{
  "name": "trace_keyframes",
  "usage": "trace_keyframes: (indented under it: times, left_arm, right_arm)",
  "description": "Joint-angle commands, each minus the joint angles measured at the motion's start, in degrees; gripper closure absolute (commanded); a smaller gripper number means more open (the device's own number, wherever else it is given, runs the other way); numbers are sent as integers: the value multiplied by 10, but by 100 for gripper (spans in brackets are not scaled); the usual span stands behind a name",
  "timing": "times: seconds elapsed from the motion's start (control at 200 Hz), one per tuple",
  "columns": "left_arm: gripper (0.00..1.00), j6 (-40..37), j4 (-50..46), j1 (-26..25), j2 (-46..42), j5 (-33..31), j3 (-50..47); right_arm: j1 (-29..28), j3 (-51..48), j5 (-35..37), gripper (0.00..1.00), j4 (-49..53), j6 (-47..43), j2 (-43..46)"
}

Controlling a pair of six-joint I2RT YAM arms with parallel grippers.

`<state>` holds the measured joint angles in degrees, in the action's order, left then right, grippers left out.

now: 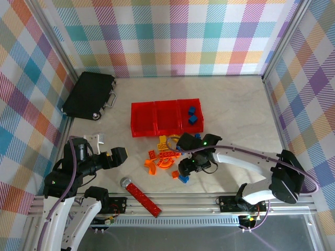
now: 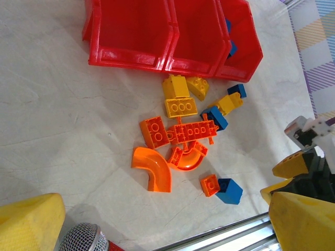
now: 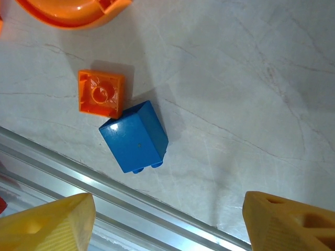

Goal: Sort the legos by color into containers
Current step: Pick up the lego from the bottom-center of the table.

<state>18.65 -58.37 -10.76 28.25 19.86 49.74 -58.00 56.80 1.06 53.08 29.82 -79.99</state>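
Note:
Three joined red bins (image 1: 142, 119) (image 2: 131, 55) stand mid-table; the right one holds two blue bricks (image 1: 192, 115). In front of them lies a loose pile of orange, yellow and blue legos (image 1: 164, 155) (image 2: 183, 128). A blue brick (image 3: 134, 137) (image 2: 230, 191) lies on its side at the pile's near edge, touching a small orange square plate (image 3: 101, 93) (image 2: 210, 184). My right gripper (image 1: 187, 167) (image 3: 167, 219) hovers open just above and beside this blue brick, holding nothing. My left gripper (image 1: 119, 156) (image 2: 165, 225) is open and empty, left of the pile.
A black case (image 1: 89, 94) lies at the back left. A long red bar with a silver round end (image 1: 141, 194) (image 2: 81, 239) lies near the front edge. The aluminium rail (image 3: 104, 183) runs just in front of the blue brick. Plaid walls close in three sides.

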Motion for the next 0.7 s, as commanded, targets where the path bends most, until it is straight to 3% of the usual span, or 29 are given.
trace_keyframes:
  times: [0.0,0.555,0.695]
  left_arm:
    - [0,6,0,-3,-8,-1,-6]
    - [0,8,-4,-3,-12,-5,-5]
    - [0,8,-4,-3,-12,-5,-4]
  right_arm:
    - [-18,-6,1,25,-15,0,-26]
    - [-59,37,11,24,-39,-86,-163]
    - [-62,43,11,29,-38,-90,-175]
